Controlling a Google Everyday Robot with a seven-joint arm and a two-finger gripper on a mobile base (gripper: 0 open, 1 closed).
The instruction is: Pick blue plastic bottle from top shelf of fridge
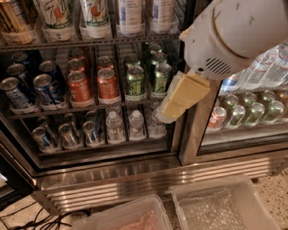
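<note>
Two blue plastic bottles (130, 15) (162, 13) stand on the top shelf (90, 43) of the fridge (153, 179). Only their lower halves with pale blue-and-white labels show. Tall white cans with green-orange print (56, 13) stand to their left. My gripper (180, 98), yellowish under a large white arm housing (234, 36), hangs in front of the centre door post. It is below and to the right of the bottles, level with the green cans (135, 81), and touches nothing.
Short soda cans (81, 85) fill the middle rack and small water bottles (114, 126) the lower one. The right compartment (247, 112) is behind glass. Two clear plastic bins (121, 218) (225, 204) lie on the floor in front. Cables (27, 215) lie at the bottom left.
</note>
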